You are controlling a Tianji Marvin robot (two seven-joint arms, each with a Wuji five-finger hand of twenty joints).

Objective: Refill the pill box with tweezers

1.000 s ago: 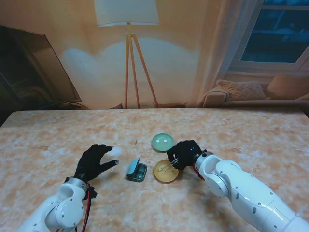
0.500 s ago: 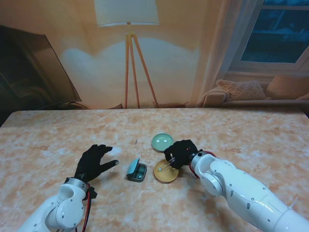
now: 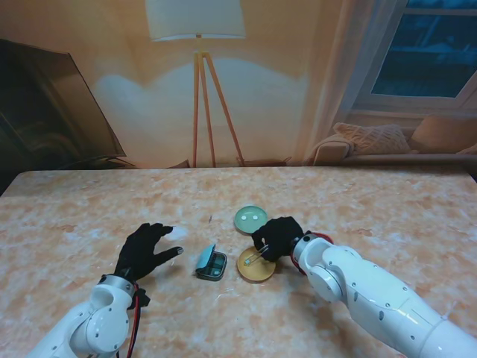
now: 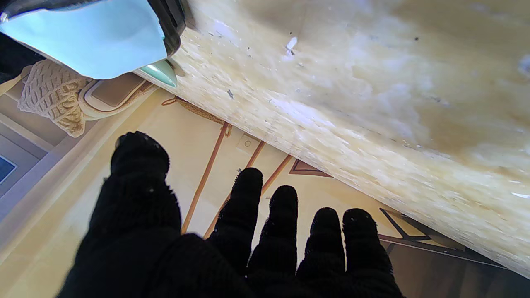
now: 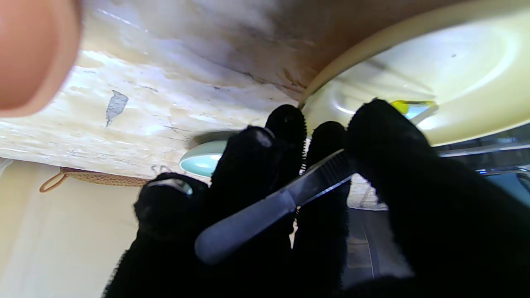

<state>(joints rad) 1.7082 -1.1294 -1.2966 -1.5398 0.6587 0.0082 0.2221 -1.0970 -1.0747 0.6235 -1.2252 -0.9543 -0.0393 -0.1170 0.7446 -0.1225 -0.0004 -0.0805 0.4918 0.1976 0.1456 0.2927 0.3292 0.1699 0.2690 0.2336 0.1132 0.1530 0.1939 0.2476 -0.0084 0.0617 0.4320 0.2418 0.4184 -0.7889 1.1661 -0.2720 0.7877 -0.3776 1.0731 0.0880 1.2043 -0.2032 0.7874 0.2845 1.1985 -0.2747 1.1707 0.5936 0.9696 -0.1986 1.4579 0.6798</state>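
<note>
A teal pill box (image 3: 212,263) lies open mid-table, its lid raised; the lid (image 4: 89,39) also fills a corner of the left wrist view. Just right of it sits a yellow dish (image 3: 256,265) and farther from me a green dish (image 3: 251,218). My right hand (image 3: 277,237) is shut on metal tweezers (image 5: 273,209), whose tips (image 3: 253,258) reach over the yellow dish (image 5: 463,74). A small yellow pill (image 5: 401,106) shows at the tweezer tips in the right wrist view. My left hand (image 3: 144,250) rests open to the left of the pill box, fingers (image 4: 281,223) spread.
The marble table's far edge (image 3: 238,170) meets a wall with a floor lamp (image 3: 198,89). A sofa (image 3: 395,145) stands at the back right. A blurred orange shape (image 5: 35,54) fills one corner of the right wrist view.
My right hand has shifted slightly left over the yellow dish with the tweezers. The left hand has stayed put.
</note>
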